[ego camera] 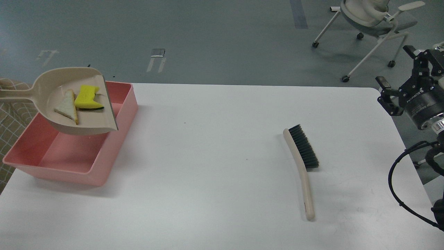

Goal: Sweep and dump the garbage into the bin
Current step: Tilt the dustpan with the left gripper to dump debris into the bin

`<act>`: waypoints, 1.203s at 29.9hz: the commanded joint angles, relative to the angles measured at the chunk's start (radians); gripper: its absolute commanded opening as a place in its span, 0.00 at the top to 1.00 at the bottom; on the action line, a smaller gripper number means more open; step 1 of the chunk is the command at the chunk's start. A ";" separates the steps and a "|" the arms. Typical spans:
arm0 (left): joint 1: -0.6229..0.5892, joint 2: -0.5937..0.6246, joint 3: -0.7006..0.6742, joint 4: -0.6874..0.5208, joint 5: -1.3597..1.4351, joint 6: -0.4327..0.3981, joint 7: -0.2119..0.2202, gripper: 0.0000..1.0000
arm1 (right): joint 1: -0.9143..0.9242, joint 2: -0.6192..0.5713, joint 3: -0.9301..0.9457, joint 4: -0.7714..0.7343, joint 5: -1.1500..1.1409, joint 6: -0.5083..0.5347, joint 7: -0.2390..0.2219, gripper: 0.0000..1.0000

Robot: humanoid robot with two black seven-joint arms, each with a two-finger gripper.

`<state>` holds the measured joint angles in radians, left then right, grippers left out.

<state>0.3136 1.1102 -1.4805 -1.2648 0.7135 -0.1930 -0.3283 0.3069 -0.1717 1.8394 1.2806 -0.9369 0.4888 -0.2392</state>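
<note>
Lab or office: grey floor, wheeled chair, white table.

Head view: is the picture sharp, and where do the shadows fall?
Head view: sharp overall, lighting soft and even; the brush casts a faint shadow to its right on the table; the bin has a soft shadow along its near and right sides; no strong glare.

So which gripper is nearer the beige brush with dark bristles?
Right. The right gripper hangs off the table's right edge, up and right of the brush. The left gripper is out of view.
</note>
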 commanded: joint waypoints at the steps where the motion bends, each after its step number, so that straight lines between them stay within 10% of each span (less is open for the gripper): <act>1: 0.005 0.051 0.002 0.027 0.004 -0.002 -0.002 1.00 | 0.001 0.000 0.000 0.000 0.001 0.000 0.001 0.03; 26: -0.059 0.381 0.037 0.010 0.225 -0.017 -0.011 0.99 | -0.017 -0.005 0.018 0.002 0.032 0.000 0.009 0.02; 36: -0.168 0.340 0.026 0.002 0.221 -0.023 -0.006 0.98 | -0.026 -0.002 0.018 0.006 0.032 0.000 0.009 0.00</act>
<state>0.1971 1.4902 -1.4500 -1.2623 0.9647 -0.2136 -0.3388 0.2794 -0.1763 1.8592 1.2859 -0.9049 0.4887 -0.2290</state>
